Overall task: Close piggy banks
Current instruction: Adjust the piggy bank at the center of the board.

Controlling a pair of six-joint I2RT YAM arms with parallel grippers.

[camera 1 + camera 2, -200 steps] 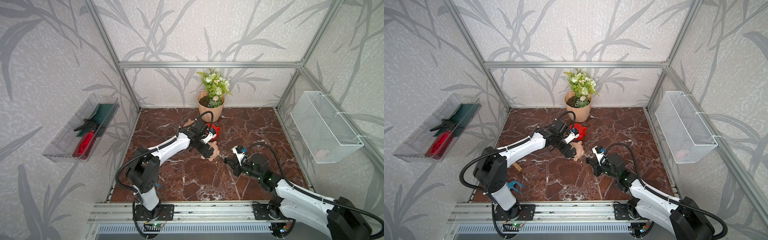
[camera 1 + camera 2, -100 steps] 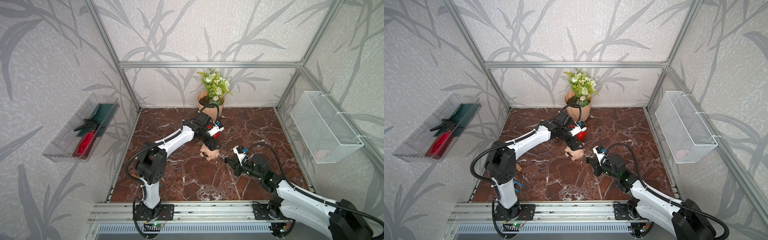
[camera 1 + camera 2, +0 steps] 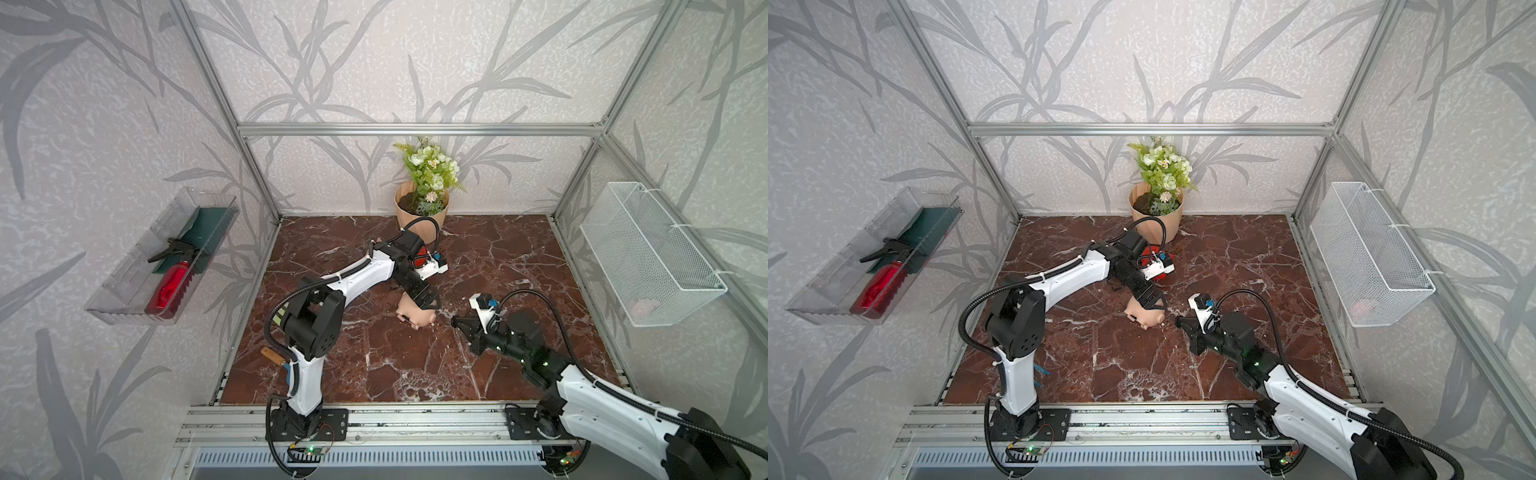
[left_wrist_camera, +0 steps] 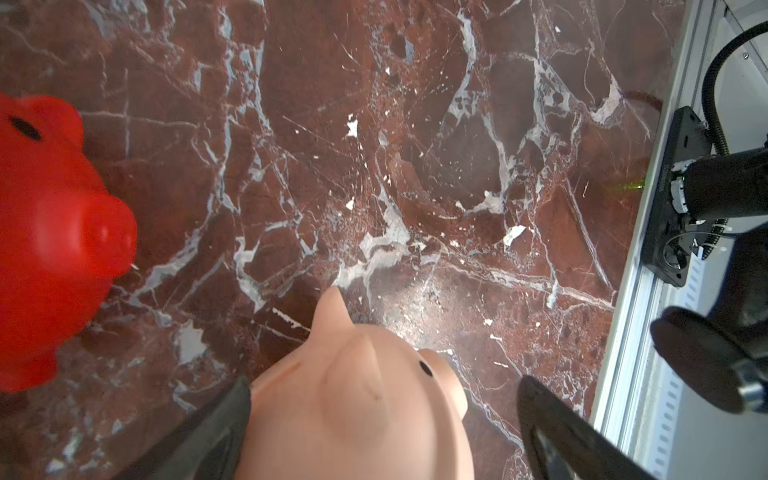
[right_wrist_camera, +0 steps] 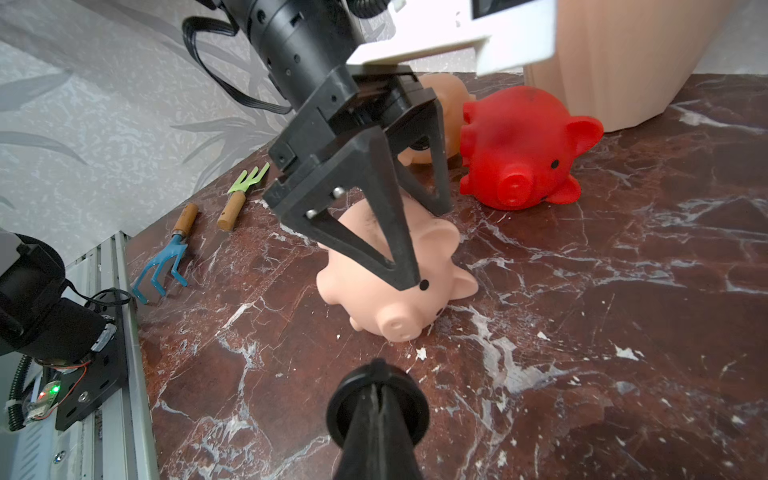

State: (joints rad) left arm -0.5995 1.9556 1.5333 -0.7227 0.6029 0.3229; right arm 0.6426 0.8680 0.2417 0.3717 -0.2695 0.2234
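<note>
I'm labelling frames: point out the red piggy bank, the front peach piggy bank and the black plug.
red piggy bank (image 5: 519,137): right wrist view, body.
front peach piggy bank (image 5: 365,291): right wrist view, cheek.
black plug (image 5: 343,409): right wrist view, rim.

On its side: near peach pig, between 2 wide-apart fingers of left gripper. Behind: red pig beside pot; likely far peach pig too, mostly hidden. Up close: right gripper pinching black plug.

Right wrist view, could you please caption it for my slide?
Open left gripper straddles the peach plastic pig; shut right gripper holds a black round plug.
</note>
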